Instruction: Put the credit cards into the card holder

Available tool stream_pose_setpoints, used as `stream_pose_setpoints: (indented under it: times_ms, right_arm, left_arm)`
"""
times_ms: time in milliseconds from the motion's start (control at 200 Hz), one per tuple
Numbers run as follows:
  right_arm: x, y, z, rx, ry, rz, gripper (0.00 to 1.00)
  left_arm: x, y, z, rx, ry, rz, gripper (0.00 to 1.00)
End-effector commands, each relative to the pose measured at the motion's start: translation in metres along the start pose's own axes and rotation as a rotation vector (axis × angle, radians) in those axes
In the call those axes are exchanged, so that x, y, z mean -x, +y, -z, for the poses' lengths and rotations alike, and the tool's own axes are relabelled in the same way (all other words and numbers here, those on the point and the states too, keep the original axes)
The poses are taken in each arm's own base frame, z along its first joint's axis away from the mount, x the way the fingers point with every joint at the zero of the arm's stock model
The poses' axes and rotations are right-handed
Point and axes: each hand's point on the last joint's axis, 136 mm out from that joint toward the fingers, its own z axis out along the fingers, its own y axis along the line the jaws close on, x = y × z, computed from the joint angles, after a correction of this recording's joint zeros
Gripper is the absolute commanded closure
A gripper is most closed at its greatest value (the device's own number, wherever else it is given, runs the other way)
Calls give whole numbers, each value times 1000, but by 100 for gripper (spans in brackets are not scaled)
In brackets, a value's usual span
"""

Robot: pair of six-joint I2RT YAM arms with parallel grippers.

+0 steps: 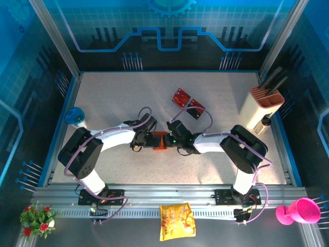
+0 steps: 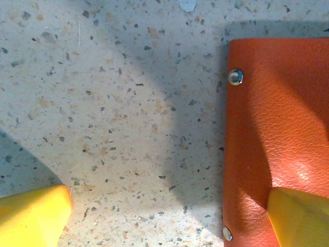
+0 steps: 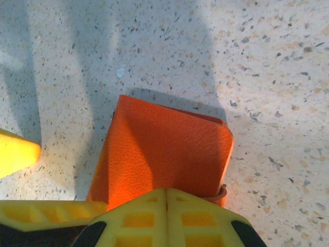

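Observation:
The orange card holder [image 1: 160, 140] lies folded on the speckled table between my two grippers. My left gripper [image 1: 147, 138] is open wide; in its wrist view one yellow fingertip [image 2: 300, 216] rests over the card holder [image 2: 277, 128], whose two snap studs show, and the other fingertip [image 2: 31, 216] is over bare table, so the left gripper [image 2: 167, 206] straddles the holder's edge. My right gripper [image 3: 166, 193] is shut, fingertips pinching the near edge of the card holder [image 3: 164, 149]. Two red credit cards [image 1: 181, 96] [image 1: 195, 108] lie further back.
A beige stand with an orange top [image 1: 263, 105] holds dark tools at the right edge. A blue-topped object [image 1: 75, 116] stands at the left. A yellow snack bag [image 1: 177, 221], pink cup [image 1: 300, 211] and flowers [image 1: 37, 218] sit in front of the rail.

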Motion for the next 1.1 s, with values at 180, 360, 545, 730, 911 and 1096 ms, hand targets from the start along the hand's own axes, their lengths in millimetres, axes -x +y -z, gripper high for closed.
stream_pose_setpoints:
  times_ms: [180, 360, 545, 730, 911, 1096]
  right_arm:
    - [-172, -109, 18, -352, 475, 41, 100]
    - [-181, -108, 18, -340, 494, 34, 100]
    - [-167, -96, 15, -305, 495, 50, 100]
    - [-146, -78, 11, -243, 512, 55, 96]
    - [-96, -50, 11, -125, 455, 14, 73]
    - [-27, -10, 21, 32, 357, -39, 57]
  left_arm:
    - [-52, 32, -28, 115, 185, -9, 1]
    - [-52, 32, -28, 113, 182, -7, 1]
    - [-52, 31, -27, 111, 177, 0, 1]
    - [-51, 31, -28, 108, 172, 6, 1]
    - [-49, 29, -27, 100, 167, 0, 1]
    - [-42, 24, -23, 86, 149, -10, 1]
